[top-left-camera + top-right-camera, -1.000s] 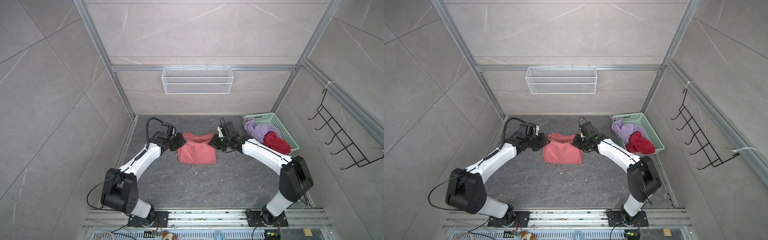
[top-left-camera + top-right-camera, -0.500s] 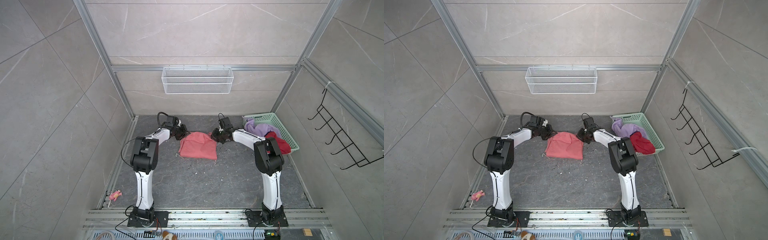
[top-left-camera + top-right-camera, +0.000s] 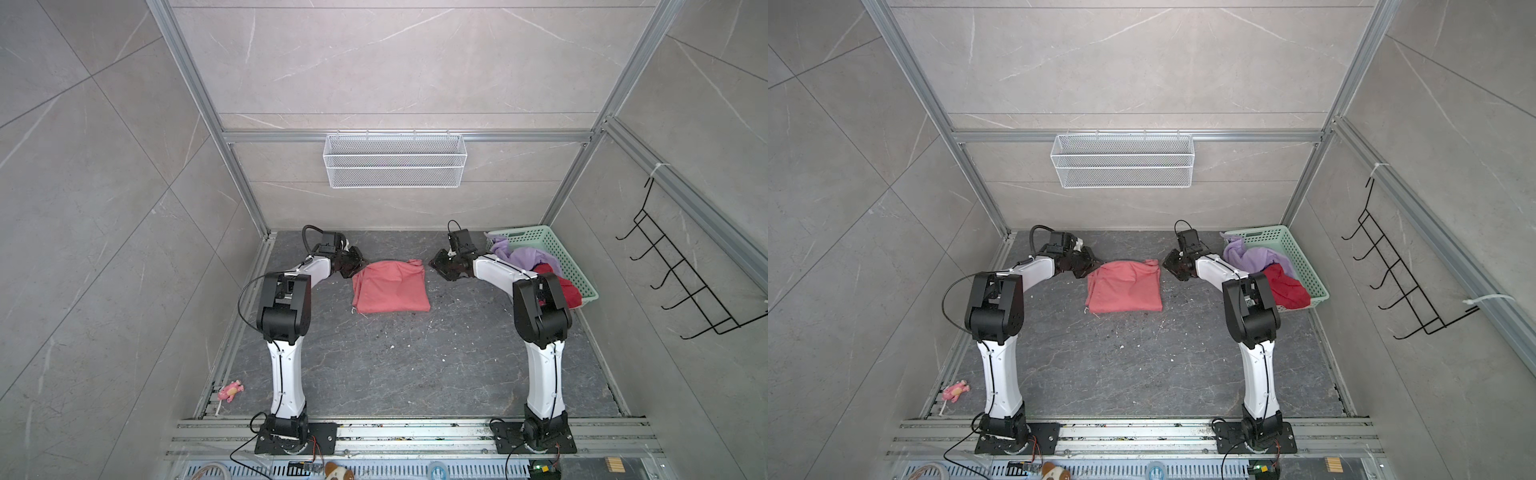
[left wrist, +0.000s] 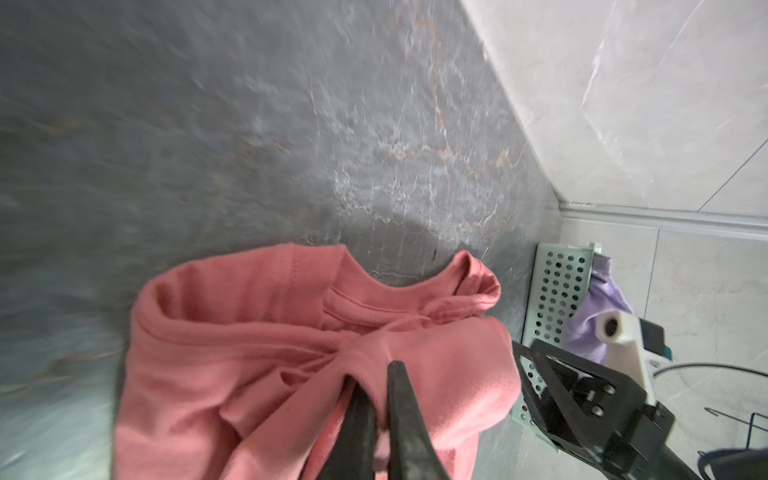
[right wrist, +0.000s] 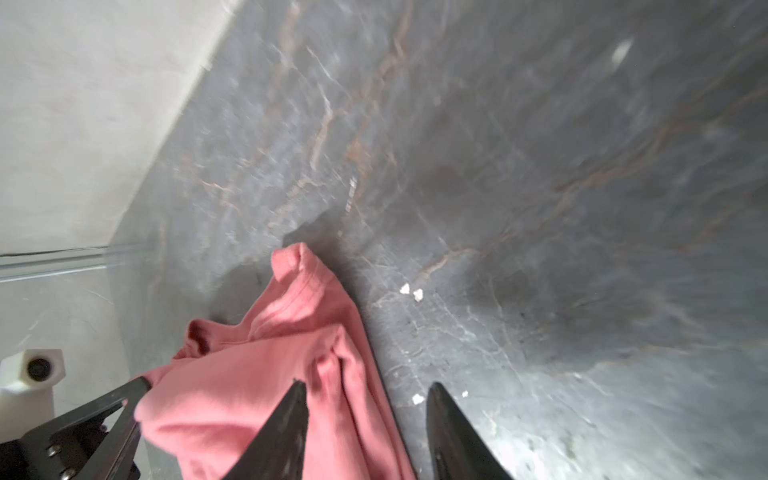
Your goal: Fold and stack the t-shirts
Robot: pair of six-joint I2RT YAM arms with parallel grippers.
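**Fig.** Bimanual fold, one garment laid out. The salmon-pink tee [image 3: 390,286] lay folded on the table [image 3: 395,374], toward the back wall and btwn the two grippers.

**L gripper** [image 4: 374,372]: at the tee's far-left corner, jaws pressed nearly together on a bunched ridge of pink cloth (left wrist view).

**R gripper** [image 5: 366,384]: jaws spread, holding nothing. One jaw was over the tee's edge, the other over bare table. In both top views it sat just beside the far-right corner, apart from the cloth.

**Key relation:** the tee's far edge, collar incl., ran across from the L gripper to the R gripper. The rest of the cloth extended from that edge toward the arm bases. The long axis ran left to right, as the outline looked clearly wider than deep from above. The L arm was in contact and the R arm slightly off, so any further tidying of this tee would prob. start on the L side. For the next garment the R arm was plainly nearer: the mint-green basket [image 3: 575,270] stood just beside its forearm, at the table's back-right corner.

**Counts:**
- Tees: 3. One pink on the table; one lilac tee [image 3: 519,255] and one deep-red tee [image 3: 561,291] heaped unfolded in the basket.
- Baskets: 1.
- Grippers: 2.
- Stack (judged): 1 item down, 2 tees left to fold.
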